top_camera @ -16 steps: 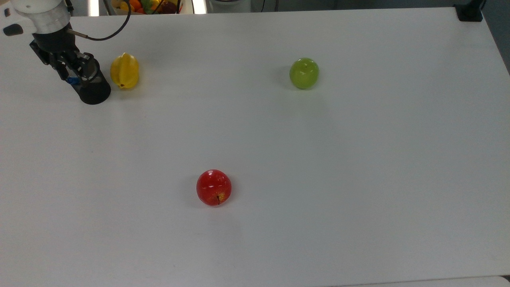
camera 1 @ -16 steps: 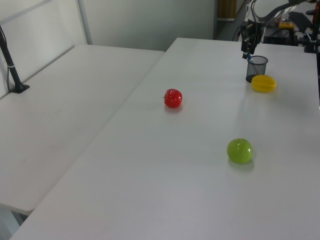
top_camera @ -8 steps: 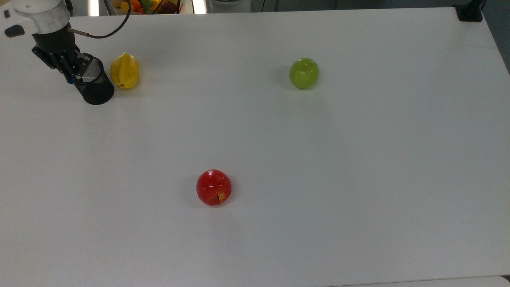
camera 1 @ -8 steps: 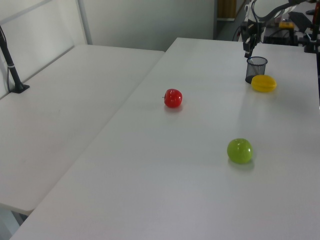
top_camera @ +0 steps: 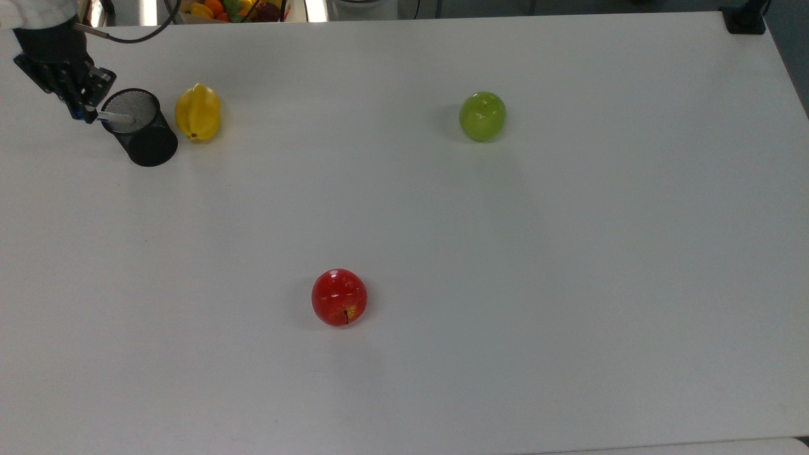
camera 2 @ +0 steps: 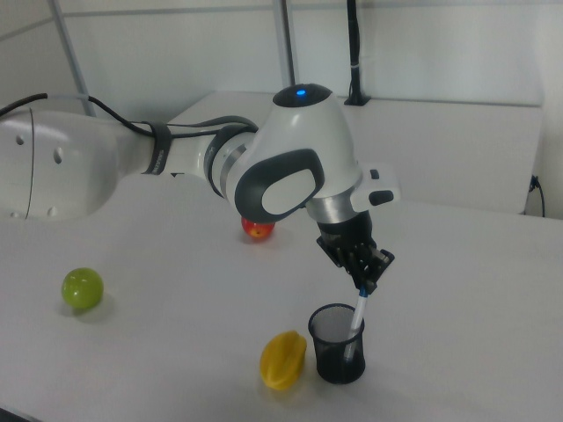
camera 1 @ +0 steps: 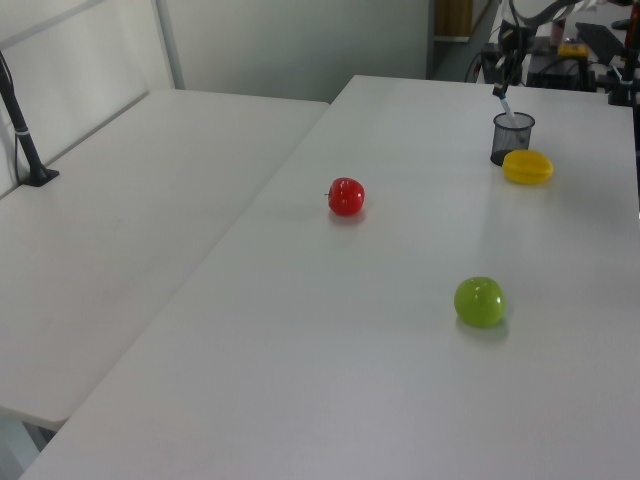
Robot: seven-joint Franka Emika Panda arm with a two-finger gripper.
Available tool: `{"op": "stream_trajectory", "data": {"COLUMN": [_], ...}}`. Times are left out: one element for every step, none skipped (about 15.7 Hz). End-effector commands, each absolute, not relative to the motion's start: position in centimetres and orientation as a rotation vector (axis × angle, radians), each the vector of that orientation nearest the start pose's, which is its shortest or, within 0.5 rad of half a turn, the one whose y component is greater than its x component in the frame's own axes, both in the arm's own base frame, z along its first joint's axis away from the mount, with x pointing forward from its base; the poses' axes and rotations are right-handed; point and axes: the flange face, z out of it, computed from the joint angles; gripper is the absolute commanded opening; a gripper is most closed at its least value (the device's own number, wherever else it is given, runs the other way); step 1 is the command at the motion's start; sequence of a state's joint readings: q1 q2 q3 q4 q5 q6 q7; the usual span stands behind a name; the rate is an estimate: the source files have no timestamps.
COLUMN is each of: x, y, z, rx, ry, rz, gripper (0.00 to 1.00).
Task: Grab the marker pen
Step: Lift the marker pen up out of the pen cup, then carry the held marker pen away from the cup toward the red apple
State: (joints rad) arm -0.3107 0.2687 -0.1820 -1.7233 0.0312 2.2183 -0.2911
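Halfway there I reckon: my gripper [camera 2: 368, 280] is pinched on the pen [camera 2: 355, 320] by its blue cap end, barrel partly lifted but its lower end sits inside the cup [camera 2: 337, 353]. Left: pull it clear.

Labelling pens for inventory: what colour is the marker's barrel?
White, seen best in the right view, where the marker pen rises from the black mesh cup in the gripper.

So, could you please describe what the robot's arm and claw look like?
The arm has smooth, rounded white shells with dark grey joint sections and a small blue light on top of the wrist housing. A black cable loops near the wrist. The claw is black and compact.
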Motion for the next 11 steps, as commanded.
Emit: {"op": "stream_trajectory", "data": {"x": [57.6,57.5,57.5,57.5,57.6,57.7,57.8,58.1,58.3,58.4,58.5], "y": [-30.3,-30.2,-30.1,-29.8,-29.5,-29.2,-28.7,-27.8,-26.8,-25.5,-24.0], "z": [49.3,50.4,50.9,52.2,53.2,54.3,55.4,56.3,56.9,57.1,57.4], "rx": [-3.192,-3.178,-3.161,-3.148,-3.137,-3.121,-3.100,-3.083,-3.069,-3.061,-3.053], "ry": [0.325,0.335,0.347,0.346,0.342,0.340,0.340,0.325,0.306,0.273,0.244], "rz": [-0.389,-0.423,-0.441,-0.457,-0.450,-0.453,-0.457,-0.454,-0.436,-0.399,-0.362], "gripper": [0.05,0.05,0.05,0.05,0.05,0.05,0.05,0.05,0.05,0.06,0.06]}}
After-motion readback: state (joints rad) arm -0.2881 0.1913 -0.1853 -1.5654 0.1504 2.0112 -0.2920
